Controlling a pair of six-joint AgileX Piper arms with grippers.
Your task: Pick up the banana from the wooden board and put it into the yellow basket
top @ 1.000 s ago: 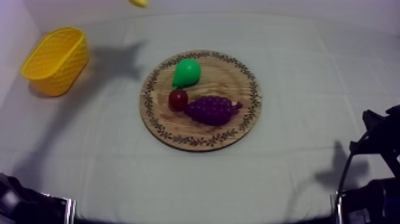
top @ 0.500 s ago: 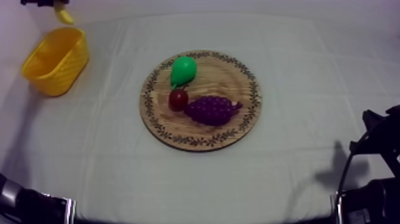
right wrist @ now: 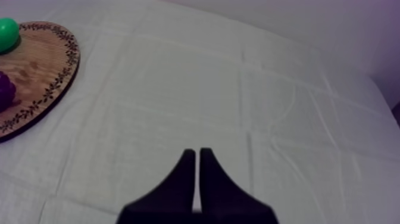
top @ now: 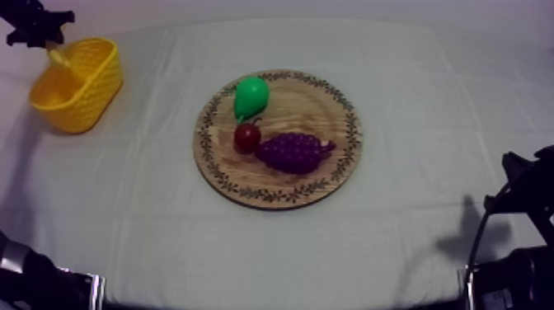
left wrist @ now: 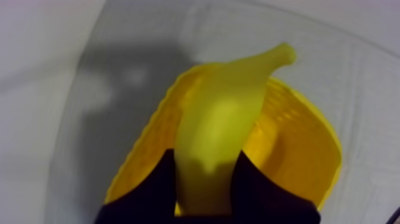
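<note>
Left gripper (left wrist: pixel 207 171) clamped on banana (left wrist: pixel 223 119) over yellow basket (left wrist: pixel 306 149). Best lower inside basket rim before letting go. Right gripper (right wrist: pixel 197 156) closed, empty.

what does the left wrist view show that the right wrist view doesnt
Left wrist view: the left gripper shut on the banana, held over the yellow basket.
Right wrist view: the right gripper shut on nothing and, farther off, the wooden board with the pear and grapes on it.
Both: the grey-white cloth.
</note>
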